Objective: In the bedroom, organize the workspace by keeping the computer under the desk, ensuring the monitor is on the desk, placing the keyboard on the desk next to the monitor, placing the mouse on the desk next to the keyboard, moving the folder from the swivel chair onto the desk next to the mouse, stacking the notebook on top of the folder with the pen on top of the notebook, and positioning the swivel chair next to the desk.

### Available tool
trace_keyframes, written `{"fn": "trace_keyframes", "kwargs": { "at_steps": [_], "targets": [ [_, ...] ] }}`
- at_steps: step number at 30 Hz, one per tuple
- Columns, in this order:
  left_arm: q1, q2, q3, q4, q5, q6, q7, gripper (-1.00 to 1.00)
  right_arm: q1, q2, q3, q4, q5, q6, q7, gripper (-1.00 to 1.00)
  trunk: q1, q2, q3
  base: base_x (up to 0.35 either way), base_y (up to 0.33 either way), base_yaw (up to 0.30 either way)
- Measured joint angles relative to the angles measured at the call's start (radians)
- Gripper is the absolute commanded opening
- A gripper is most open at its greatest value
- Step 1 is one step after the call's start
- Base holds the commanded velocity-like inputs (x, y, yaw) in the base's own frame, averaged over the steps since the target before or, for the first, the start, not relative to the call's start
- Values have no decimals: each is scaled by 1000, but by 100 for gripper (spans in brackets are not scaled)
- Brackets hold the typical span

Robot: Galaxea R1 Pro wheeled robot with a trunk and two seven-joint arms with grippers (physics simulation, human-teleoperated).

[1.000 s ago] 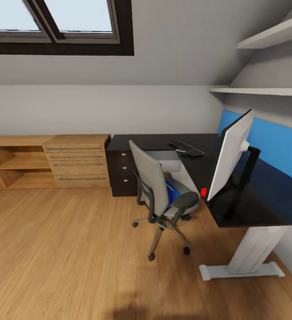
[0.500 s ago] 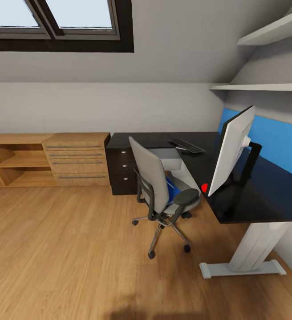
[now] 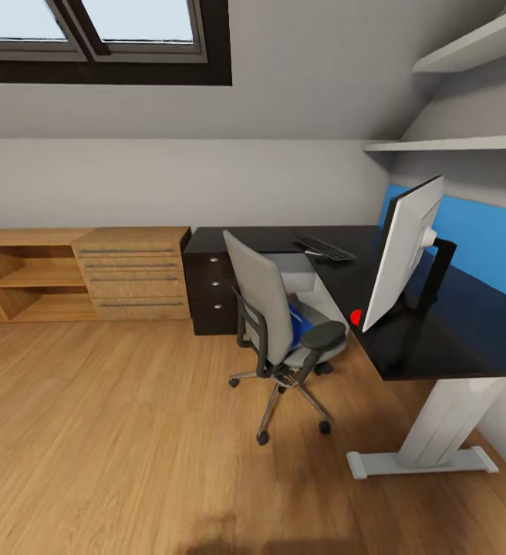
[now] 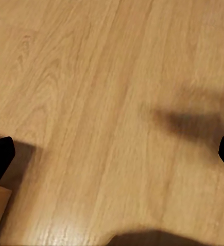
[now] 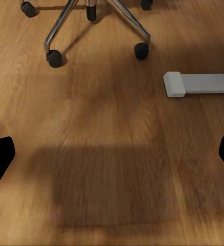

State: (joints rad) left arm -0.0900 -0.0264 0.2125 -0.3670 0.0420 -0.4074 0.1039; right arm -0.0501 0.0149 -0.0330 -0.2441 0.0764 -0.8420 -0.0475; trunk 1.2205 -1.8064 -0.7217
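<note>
The swivel chair (image 3: 272, 320) stands on the wood floor by the inner corner of the black L-shaped desk (image 3: 430, 339), its grey back toward me. A bright-blue folder (image 3: 302, 324) lies on its seat. On the desk, the monitor (image 3: 402, 262) stands with its pale back toward me, and the keyboard (image 3: 324, 248) lies further back. A light-grey computer (image 3: 293, 271) sits under the desk behind the chair. My left gripper (image 4: 112, 159) is open over bare floor. My right gripper (image 5: 112, 156) is open above the floor, short of the chair's casters (image 5: 54, 58).
A black three-drawer unit (image 3: 210, 293) ends the desk on the left, next to a low light-wood cabinet (image 3: 133, 271). The desk's white foot (image 5: 194, 83) lies on the floor to the right. A small red thing (image 3: 355, 317) sits near the desk's edge. A blue panel (image 3: 480, 243) lines the wall.
The whole head view has shifted slightly, so the camera has moved a little toward the desk. The chair and the desk things have not moved.
</note>
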Motion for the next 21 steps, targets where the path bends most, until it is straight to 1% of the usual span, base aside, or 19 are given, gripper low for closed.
{"fn": "trace_keyframes", "kwargs": {
  "at_steps": [3, 4, 5, 6, 8, 9, 11, 12, 13, 15, 16, 17, 18, 20, 21],
  "targets": [
    [0, -1, -2, -30, 0, -28, -5, 100, 0, 0, 2, -2, 2, -4, 1, 100, 12, -21, -9, 0, 0, 0],
    [0, -6, -3, -139, -2, -6, -3, 100, -1, 1, 1, -55, 2, 11, -4, 100, 15, -28, -12, 0, 0, 0],
    [0, -8, -3, -186, -2, 14, -3, 100, -1, 1, 0, -75, 2, 22, -5, 100, 19, -35, -16, 0, 0, 0],
    [0, -13, -3, -236, -2, 71, -3, 100, -2, 1, 0, -117, 0, 60, -6, 100, 23, -42, -19, 0, 0, 0],
    [0, -19, -3, -289, -2, 146, -4, 100, -2, 1, -1, -163, -2, 124, -8, 100, 31, -56, -25, 0, 0, 0],
    [0, -24, -3, -379, -2, 261, -4, 100, -2, 2, -2, -242, -4, 242, -18, 100, 34, -63, -28, 0, 0, 0],
    [0, -28, -2, -458, 0, 335, -5, 100, -2, 3, -3, -309, -4, 327, -31, 100, 42, -77, -34, 0, 0, 0],
    [1, -45, -3, -586, 0, 446, -6, 100, -4, 6, -3, -427, -6, 476, -70, 100, 46, -84, -37, 0, 0, 0],
    [1, -58, -4, -674, 0, 502, -6, 100, -9, 7, -3, -501, -6, 551, -94, 100, 50, -91, -40, 0, 0, 0],
    [1, -73, -6, -737, 0, 555, -6, 100, -21, 10, -3, -556, -7, 622, -115, 100, 57, -105, -47, 0, 0, 0],
    [1, -85, -9, -789, -1, 605, -7, 100, -41, 13, -3, -598, -7, 686, -128, 100, 61, -112, -50, 0, 0, 0],
    [1, -89, -11, -814, -1, 630, -7, 100, -56, 14, -3, -615, -7, 717, -133, 100, 65, -119, -53, 0, 0, 0],
    [1, -97, -26, -876, 0, 700, -6, 100, -103, 18, -3, -645, -8, 795, -142, 100, 69, -126, -56, 0, 0, 0],
    [0, -102, -44, -919, 0, 745, -5, 100, -148, 19, -3, -656, -8, 840, -146, 100, 77, -140, -63, 0, 0, 0],
    [-1, -107, -64, -955, 0, 782, -3, 100, -188, 21, -3, -657, -7, 876, -148, 100, 80, -147, -66, 0, 0, 0]
  ]
}}
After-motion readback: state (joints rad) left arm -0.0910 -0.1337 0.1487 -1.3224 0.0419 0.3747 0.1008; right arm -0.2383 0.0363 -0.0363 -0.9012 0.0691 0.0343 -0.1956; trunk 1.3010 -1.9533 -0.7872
